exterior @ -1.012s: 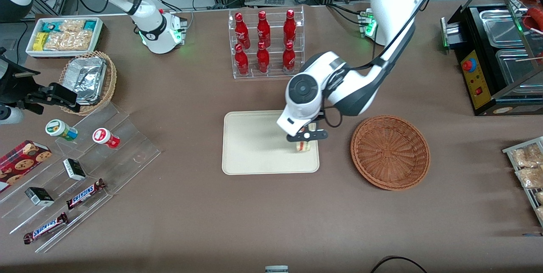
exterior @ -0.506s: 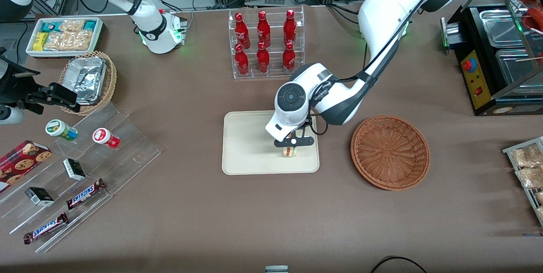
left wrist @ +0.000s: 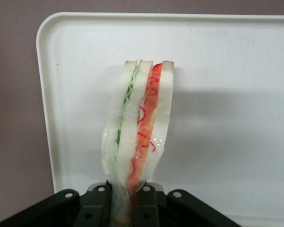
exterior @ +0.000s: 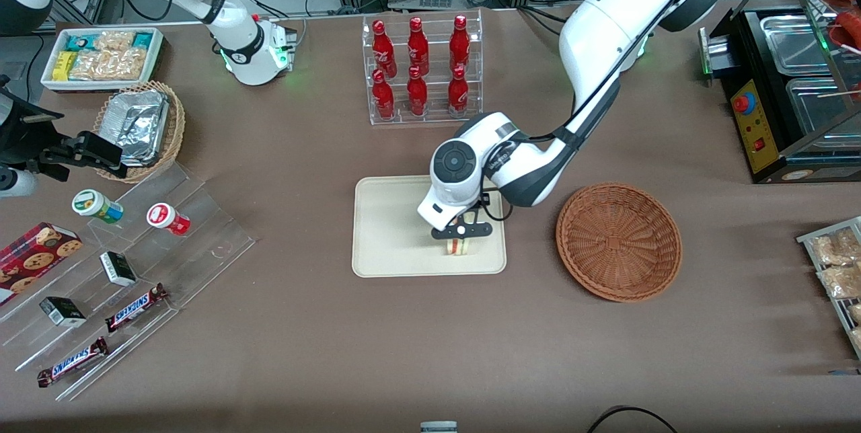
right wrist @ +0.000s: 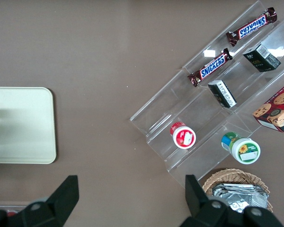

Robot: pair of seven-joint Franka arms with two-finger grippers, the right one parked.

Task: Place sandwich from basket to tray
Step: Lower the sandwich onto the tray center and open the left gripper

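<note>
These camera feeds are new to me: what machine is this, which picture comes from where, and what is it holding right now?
It is a white robot arm ending in a two-fingered pincer. The front view looks down on a brown table. The left wrist view comes from a camera riding on that arm. The right wrist view belongs to a second, parked arm. The pincer is shut on the sandwich, a wrapped wedge with green and red filling, just over the cream tray. The brown wicker basket beside the tray holds nothing. A rack of red bottles stands farther from the front camera.

We saw the gripper [left wrist: 123, 201], matt black plastic, clamped on the sandwich [left wrist: 137, 127] in glossy clear film above the smooth matt tray [exterior: 390, 231]; the basket [exterior: 619, 241] was rough woven wicker.
</note>
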